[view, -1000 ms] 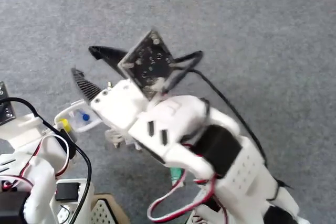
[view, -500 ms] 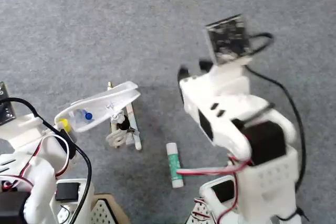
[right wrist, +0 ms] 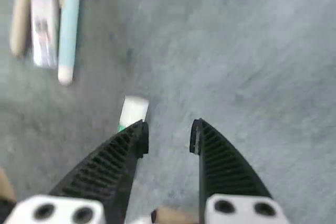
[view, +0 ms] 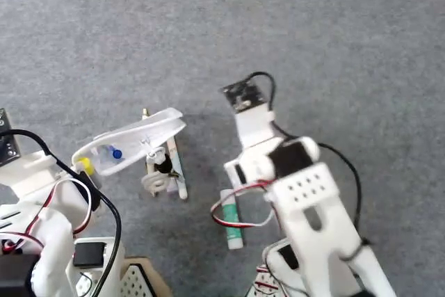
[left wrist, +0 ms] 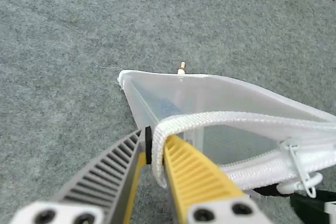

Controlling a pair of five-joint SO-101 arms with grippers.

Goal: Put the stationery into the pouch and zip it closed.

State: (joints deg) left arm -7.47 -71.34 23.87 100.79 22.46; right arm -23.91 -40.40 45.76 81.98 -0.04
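Left end effector (left wrist: 152, 148) clamps the zipper edge of the pouch (left wrist: 220, 98); right end effector (right wrist: 168, 135), half open and empty, hovers above the glue stick (right wrist: 134, 110) lying on the table (view: 348, 46) near the pouch.

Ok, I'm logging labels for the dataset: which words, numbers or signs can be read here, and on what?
No text can be read.
On the glue stick: any print is too blurred.
On the wrapped block: markings blurred past reading.
On the pouch: no print shows.
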